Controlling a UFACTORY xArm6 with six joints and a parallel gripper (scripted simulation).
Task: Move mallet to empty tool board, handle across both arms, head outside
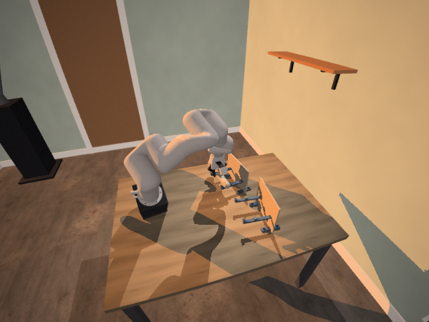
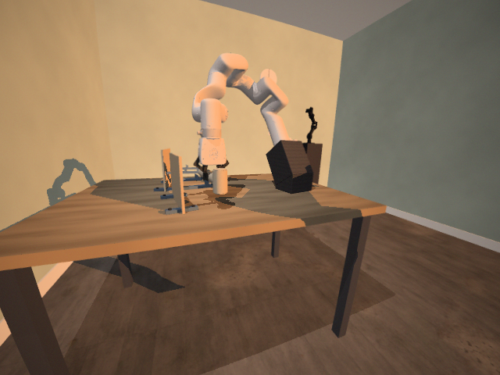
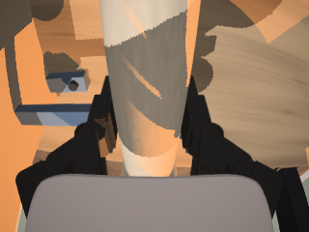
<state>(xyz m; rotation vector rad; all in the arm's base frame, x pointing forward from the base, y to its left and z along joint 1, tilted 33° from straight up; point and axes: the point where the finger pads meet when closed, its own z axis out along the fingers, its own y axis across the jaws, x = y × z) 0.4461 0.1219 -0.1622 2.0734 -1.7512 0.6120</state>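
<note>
The pale wooden mallet [image 1: 226, 182] lies across the blue arms of the far tool board [image 1: 238, 170], still down at arm height. Its upright cylindrical head [image 2: 219, 181] shows just in front of the gripper in the exterior view. My gripper [image 1: 220, 173] points straight down and is shut on the mallet's handle [image 3: 151, 84]. In the wrist view the black fingers press on both sides of the handle. One blue holder arm [image 3: 54, 114] with its peg shows to the left of the handle. The empty tool board [image 1: 268, 203] stands beside it, with its two blue arms [image 1: 247, 199] bare.
The arm's dark base block [image 1: 151, 204] sits on the table's left part. Both boards stand upright near the table's right side, close to the yellow wall. A dark cabinet [image 1: 24, 138] stands on the floor, away from the table.
</note>
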